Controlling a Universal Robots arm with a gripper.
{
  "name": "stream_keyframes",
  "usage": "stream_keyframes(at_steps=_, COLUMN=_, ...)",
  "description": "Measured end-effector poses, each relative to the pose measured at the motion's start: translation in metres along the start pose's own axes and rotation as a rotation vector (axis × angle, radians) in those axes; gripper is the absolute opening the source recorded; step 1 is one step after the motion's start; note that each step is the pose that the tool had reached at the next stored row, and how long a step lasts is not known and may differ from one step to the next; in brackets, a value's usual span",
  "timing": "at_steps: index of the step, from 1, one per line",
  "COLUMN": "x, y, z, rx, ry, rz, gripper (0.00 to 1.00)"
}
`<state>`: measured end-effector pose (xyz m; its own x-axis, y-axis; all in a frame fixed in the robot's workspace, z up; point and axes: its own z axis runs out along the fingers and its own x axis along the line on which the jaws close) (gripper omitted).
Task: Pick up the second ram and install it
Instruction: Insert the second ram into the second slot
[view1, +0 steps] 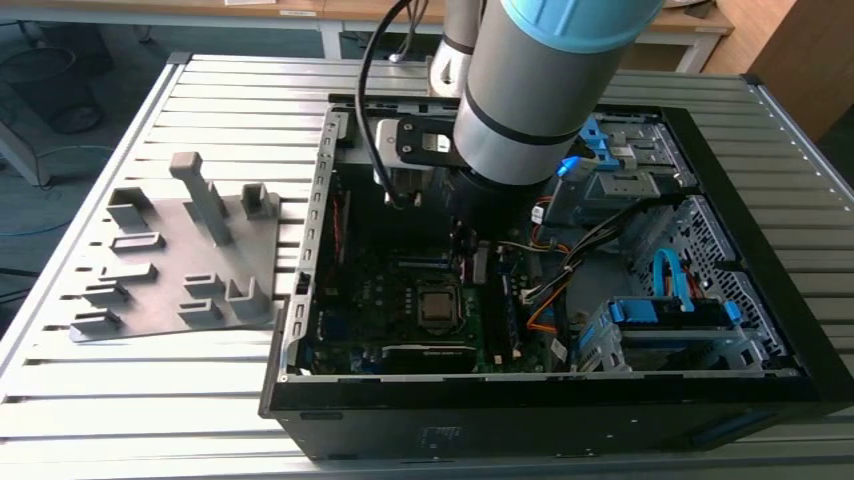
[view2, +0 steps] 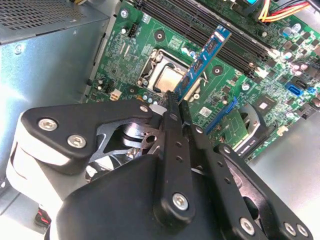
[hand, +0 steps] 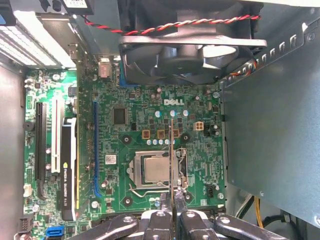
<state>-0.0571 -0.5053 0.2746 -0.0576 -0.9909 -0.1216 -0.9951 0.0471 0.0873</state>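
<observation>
The second ram (view2: 204, 62) is a thin green-and-blue stick, and my gripper (view2: 177, 109) is shut on its lower end. It hangs tilted above the green motherboard (view2: 240, 125), over the CPU socket (view2: 167, 80) and short of the dark memory slots (view2: 225, 45). In the first wrist view the second ram (hand: 172, 155) shows edge-on as a thin line rising from the gripper (hand: 173, 202) across the CPU socket (hand: 152, 170). In the exterior view the arm (view1: 534, 90) reaches down into the open computer case (view1: 534, 400).
A grey holder plate (view1: 174, 260) with upright blocks lies on the slatted table at the exterior view's left. Inside the case are a fan (hand: 190, 55), a metal box wall (hand: 270, 125), loose cables (view1: 574, 270) and blue drive caddies (view1: 667, 310).
</observation>
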Motion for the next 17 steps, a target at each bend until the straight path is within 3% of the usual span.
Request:
stream_keyframes(at_steps=6, x=0.0000, y=0.0000, z=0.0000, rx=0.0056, ry=-0.0040, rz=0.045, gripper=0.14)
stream_keyframes(at_steps=17, x=0.0000, y=0.0000, z=0.0004, rx=0.0249, ry=-0.0179, rz=0.202, gripper=0.14)
